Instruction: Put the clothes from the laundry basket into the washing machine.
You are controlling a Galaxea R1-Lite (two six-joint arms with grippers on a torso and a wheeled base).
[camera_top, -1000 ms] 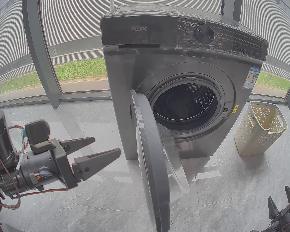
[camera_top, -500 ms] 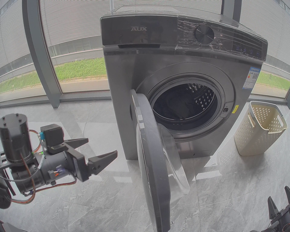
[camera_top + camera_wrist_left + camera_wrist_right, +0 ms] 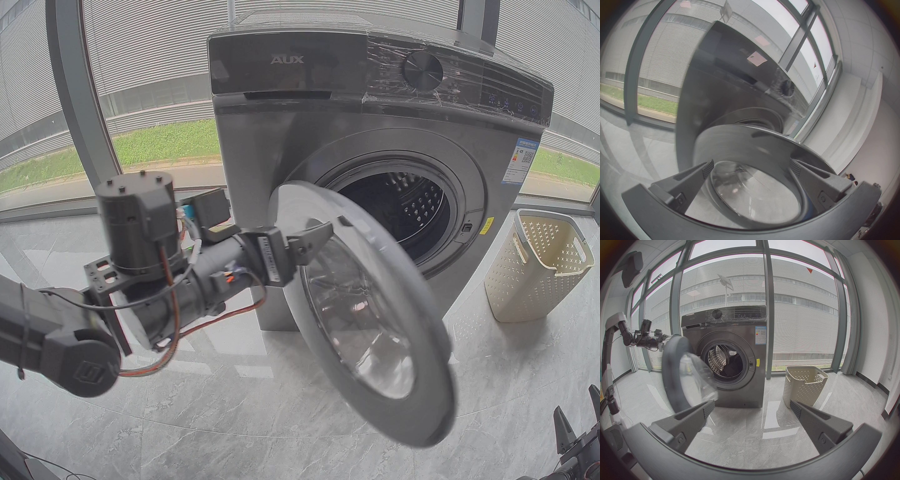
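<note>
The grey washing machine (image 3: 375,94) stands ahead, its round door (image 3: 369,319) swung partway across the drum opening (image 3: 406,206). Dark clothes (image 3: 734,365) lie inside the drum. My left gripper (image 3: 312,240) is open and sits against the outer face of the door near its upper rim; in the left wrist view the door (image 3: 750,193) lies between the spread fingers of the left gripper (image 3: 750,164). The cream laundry basket (image 3: 540,265) stands on the floor to the machine's right, its perforated inside bare. My right gripper (image 3: 751,404) is open and holds nothing, low at the right (image 3: 578,431).
Grey tiled floor (image 3: 219,406) stretches in front of the machine. Tall windows with grey frames (image 3: 81,112) run behind it. The basket (image 3: 803,382) stands close to the machine's right side.
My left arm sank a little and swung forward to the door. The door, wide open and edge-on before, has turned partway toward the drum opening. The right gripper stayed put.
</note>
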